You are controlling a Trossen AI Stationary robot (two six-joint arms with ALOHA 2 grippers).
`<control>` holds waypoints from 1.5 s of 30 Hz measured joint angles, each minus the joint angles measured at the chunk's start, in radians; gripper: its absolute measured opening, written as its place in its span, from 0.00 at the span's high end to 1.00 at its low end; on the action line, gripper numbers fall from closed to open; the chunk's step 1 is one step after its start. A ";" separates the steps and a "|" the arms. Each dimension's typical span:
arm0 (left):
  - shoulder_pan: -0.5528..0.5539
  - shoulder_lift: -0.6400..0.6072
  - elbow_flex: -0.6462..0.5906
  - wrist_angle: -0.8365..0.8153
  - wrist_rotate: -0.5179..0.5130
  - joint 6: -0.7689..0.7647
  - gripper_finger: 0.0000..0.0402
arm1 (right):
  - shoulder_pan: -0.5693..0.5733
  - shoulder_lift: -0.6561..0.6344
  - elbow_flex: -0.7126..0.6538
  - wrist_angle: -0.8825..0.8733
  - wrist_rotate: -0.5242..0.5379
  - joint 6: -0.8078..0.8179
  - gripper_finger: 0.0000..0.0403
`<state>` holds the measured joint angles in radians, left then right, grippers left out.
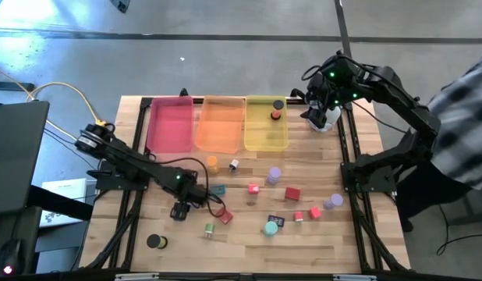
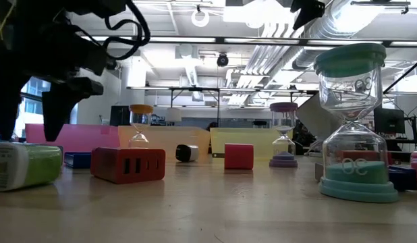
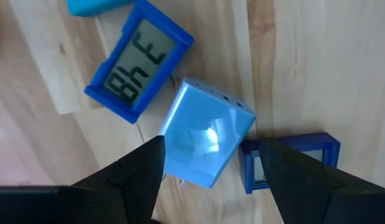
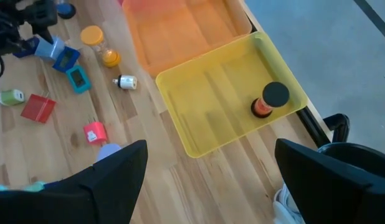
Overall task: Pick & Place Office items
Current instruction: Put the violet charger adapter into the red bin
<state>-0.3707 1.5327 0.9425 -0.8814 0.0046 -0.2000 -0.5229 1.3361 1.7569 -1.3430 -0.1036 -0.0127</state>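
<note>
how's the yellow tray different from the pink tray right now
The yellow tray holds one small piece, an orange cylinder with a black top; the pink tray holds nothing that shows. The yellow tray lies nearest the right gripper, the pink tray at the row's other end, on the left arm's side. Both are translucent rectangular trays at the table's far edge.

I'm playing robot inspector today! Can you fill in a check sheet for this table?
Surface: wooden table, slatted, black frame.
Job's things: small items scattered mid-table; blue cube beside blue clock; one orange cylinder in yellow tray.
Clutter: pink tray, orange tray.
Grippers: left gripper open above the blue cube; right gripper open, empty, beside the yellow tray.
Cables: yellow cable at left.
Surroundings: person's plaid sleeve at right.
</note>
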 joint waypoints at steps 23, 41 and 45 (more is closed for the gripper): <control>-0.017 0.004 -0.095 0.086 -0.091 0.075 0.38 | 0.019 0.000 0.000 0.024 0.000 0.012 0.15; -0.010 0.003 -0.116 0.141 -0.071 -0.056 0.49 | 0.019 0.000 0.000 0.023 0.000 -0.010 0.15; 0.003 0.003 -0.116 0.146 -0.059 -0.119 0.48 | 0.019 0.000 0.000 0.023 0.000 -0.010 0.15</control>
<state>-0.3679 1.5352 0.8261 -0.7356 -0.0547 -0.3192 -0.5037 1.3365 1.7569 -1.3199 -0.1036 -0.0225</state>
